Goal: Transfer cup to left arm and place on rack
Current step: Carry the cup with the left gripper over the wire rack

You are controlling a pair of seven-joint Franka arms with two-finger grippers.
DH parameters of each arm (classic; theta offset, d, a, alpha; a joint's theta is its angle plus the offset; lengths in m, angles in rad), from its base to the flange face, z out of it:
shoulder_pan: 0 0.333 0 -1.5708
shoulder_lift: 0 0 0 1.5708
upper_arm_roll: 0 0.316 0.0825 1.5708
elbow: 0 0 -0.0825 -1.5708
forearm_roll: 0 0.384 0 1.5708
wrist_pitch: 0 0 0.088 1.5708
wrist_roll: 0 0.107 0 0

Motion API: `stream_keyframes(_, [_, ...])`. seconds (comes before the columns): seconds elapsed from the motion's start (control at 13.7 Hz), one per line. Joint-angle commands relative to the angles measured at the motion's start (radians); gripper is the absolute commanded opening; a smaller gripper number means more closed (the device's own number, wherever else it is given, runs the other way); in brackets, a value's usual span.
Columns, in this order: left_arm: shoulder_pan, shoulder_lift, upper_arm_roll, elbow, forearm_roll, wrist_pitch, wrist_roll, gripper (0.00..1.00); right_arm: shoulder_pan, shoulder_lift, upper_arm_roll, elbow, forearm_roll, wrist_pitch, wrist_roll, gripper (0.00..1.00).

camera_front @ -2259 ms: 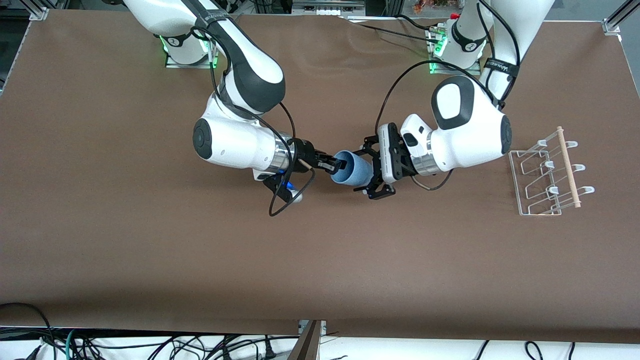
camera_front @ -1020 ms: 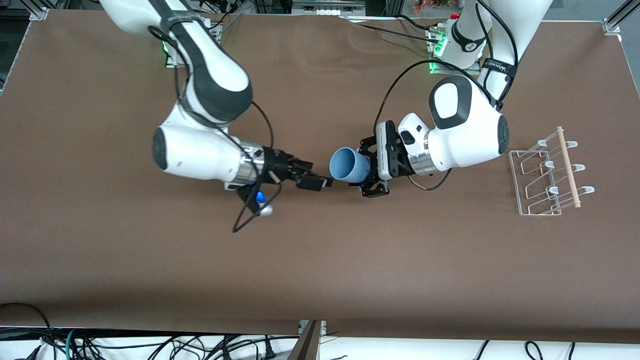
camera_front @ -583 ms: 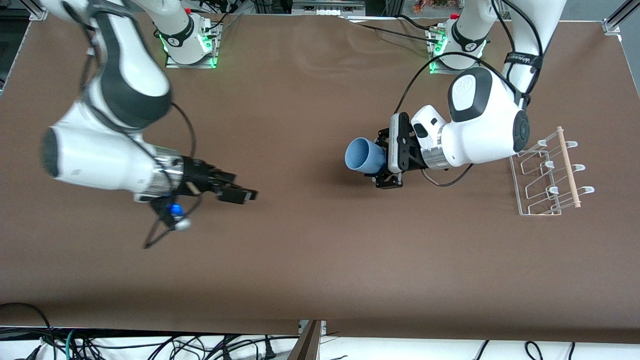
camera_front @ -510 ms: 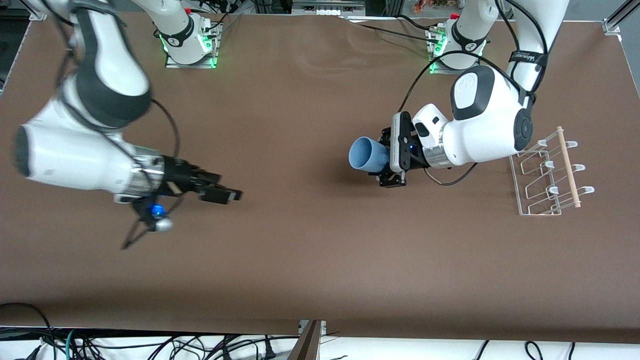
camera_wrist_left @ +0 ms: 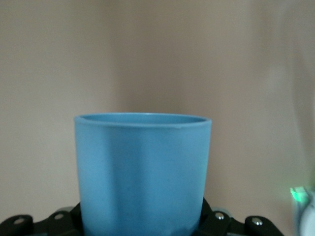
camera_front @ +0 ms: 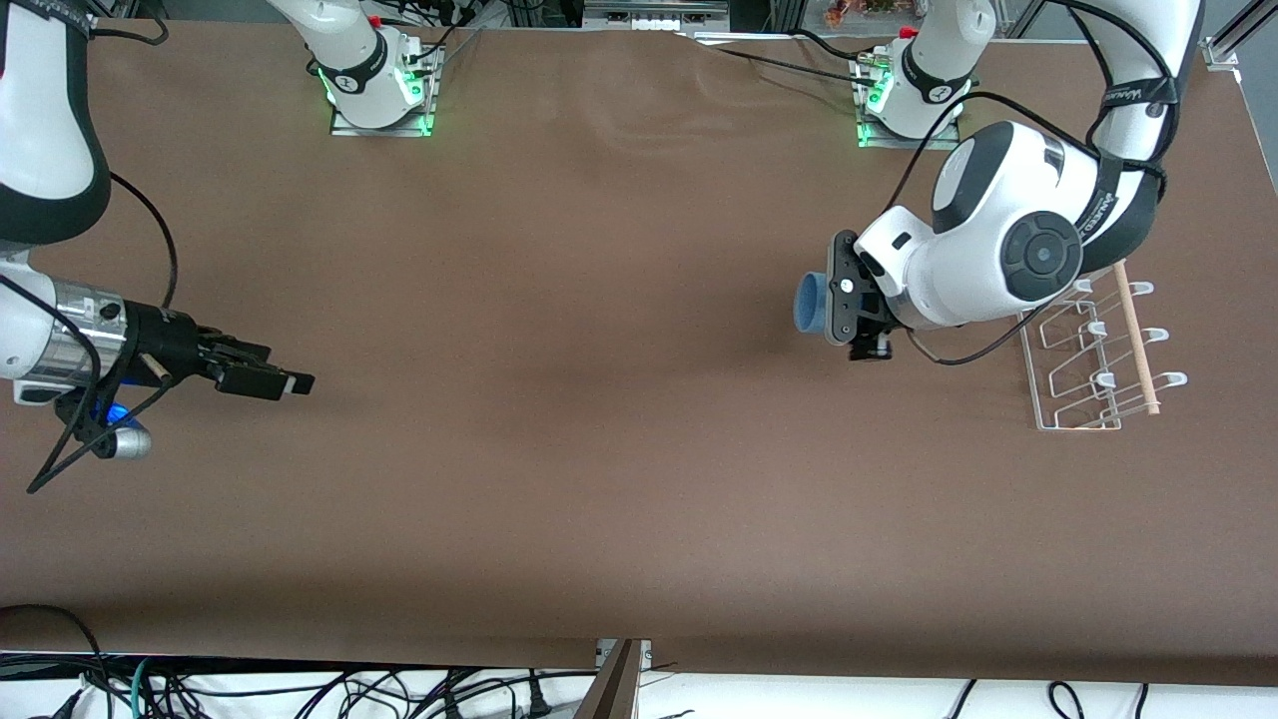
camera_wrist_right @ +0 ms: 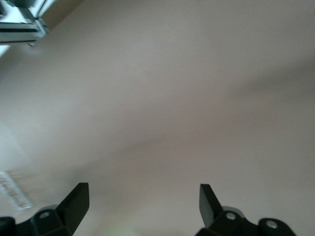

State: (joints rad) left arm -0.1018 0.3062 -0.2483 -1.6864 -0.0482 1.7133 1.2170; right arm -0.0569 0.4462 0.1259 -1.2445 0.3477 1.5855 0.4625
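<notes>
Left pincer [camera_front: 834,305] gripping cup [camera_front: 807,304] (airborne)

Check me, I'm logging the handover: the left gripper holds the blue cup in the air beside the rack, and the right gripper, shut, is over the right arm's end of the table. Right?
One slip: the right gripper is open, not shut; the right wrist view shows its fingers spread with nothing between them. Otherwise yes: the left gripper holds the cup aloft beside the rack.

No readable text, labels or numbers.
</notes>
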Motion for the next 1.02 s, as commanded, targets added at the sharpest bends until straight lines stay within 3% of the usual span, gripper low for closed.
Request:
stream_keyframes(0.0, [-0.009,0.002,-0.002,0.019,0.227,-0.13,-0.114,0.0,0.006,-0.062,-0.012,-0.044,-0.07,-0.044,-0.073,0.99])
stream_keyframes(0.36, [-0.019,0.082,-0.009,0.001,0.686,-0.323,-0.301,0.0,0.005,-0.302,-0.011,-0.372,-0.241,0.076,-0.188,0.99])
stream_keyframes(0.58, [-0.068,0.145,-0.011,-0.021,0.83,-0.522,-0.485,0.0,0.006,-0.433,-0.009,-0.518,-0.302,0.11,-0.283,0.99])
stream_keyframes(0.73, [-0.069,0.133,-0.011,-0.112,0.899,-0.569,-0.581,0.0,0.006,-0.494,-0.011,-0.581,-0.344,0.117,-0.321,0.99])
stream_keyframes(0.95, [-0.023,0.087,-0.012,-0.27,0.999,-0.557,-0.703,0.0,0.023,-0.495,-0.011,-0.586,-0.377,0.116,-0.346,0.99])
